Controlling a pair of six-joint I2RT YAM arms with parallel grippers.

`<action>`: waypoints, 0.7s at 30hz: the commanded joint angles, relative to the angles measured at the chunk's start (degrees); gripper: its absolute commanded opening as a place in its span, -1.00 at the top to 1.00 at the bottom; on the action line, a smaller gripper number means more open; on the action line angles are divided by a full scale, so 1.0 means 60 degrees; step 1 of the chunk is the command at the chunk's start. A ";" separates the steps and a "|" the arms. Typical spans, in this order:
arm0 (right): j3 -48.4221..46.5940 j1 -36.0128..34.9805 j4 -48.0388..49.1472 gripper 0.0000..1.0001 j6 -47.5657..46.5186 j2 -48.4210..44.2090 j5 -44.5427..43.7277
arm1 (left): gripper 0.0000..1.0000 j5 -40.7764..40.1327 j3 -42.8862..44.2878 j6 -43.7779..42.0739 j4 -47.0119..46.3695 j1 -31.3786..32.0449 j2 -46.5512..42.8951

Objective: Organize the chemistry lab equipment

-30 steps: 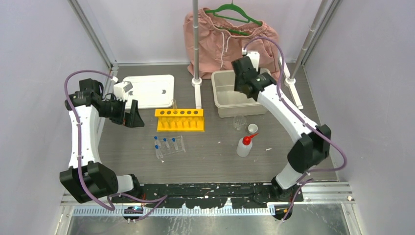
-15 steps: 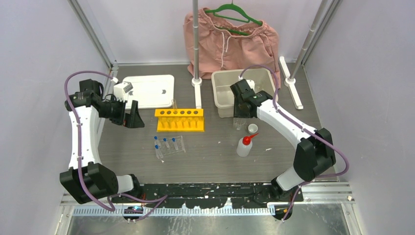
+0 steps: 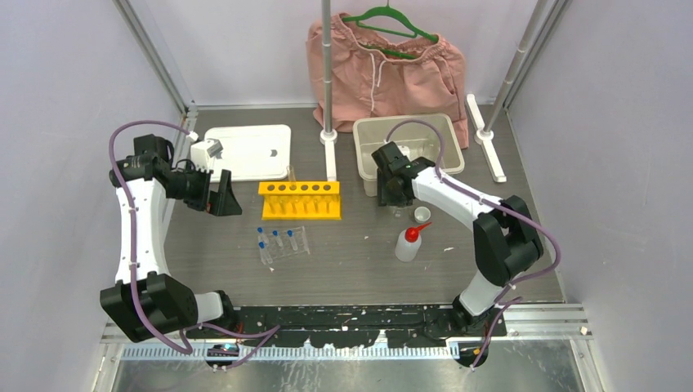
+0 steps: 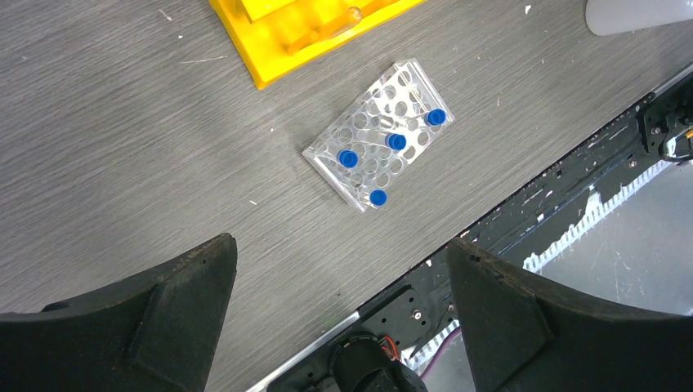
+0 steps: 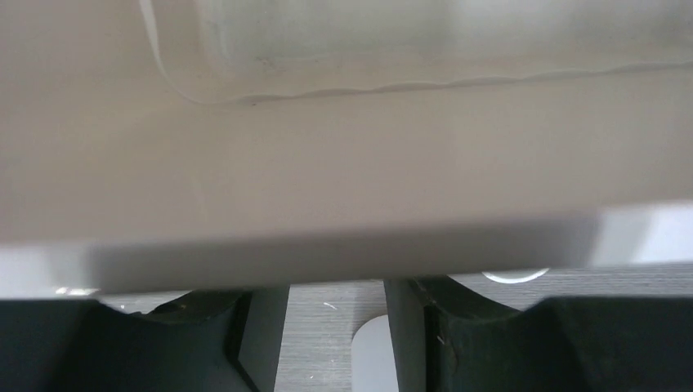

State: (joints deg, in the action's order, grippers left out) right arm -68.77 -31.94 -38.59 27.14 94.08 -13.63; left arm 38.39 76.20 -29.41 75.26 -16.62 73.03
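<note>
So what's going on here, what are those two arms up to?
Two robot arms are tidying lab gear on a table. The right gripper sits low against the front wall of the tray, open and empty, right by a small beaker. The left gripper hovers open beside the yellow rack, holding nothing. The blue-capped tubes and the squeeze bottle are on the table, untouched.
</note>
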 commanded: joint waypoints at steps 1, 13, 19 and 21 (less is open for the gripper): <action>0.0159 -0.0181 0.0651 -0.01 -0.0090 0.0199 -0.0357 | -0.99 0.0082 0.0106 -0.0166 -0.0048 -0.0071 -0.0292; 0.0263 -0.0409 0.0758 0.53 -0.0337 0.0504 -0.0728 | -0.99 0.0085 0.0112 -0.0146 -0.0042 -0.0059 -0.0322; 0.0059 -0.0832 0.0539 0.89 -0.0509 0.0019 -0.0773 | -0.99 0.0133 0.0157 -0.0098 -0.0048 -0.0070 -0.0380; -0.0169 -0.0943 0.0349 0.96 -0.0495 -0.0229 -0.0698 | -0.99 0.0145 0.0205 -0.0080 -0.0024 -0.0060 -0.0362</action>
State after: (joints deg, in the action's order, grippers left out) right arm -66.50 -35.70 -35.48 24.51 96.68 -18.02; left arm 38.37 76.20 -29.41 75.26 -16.62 72.66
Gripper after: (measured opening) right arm 0.161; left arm 0.996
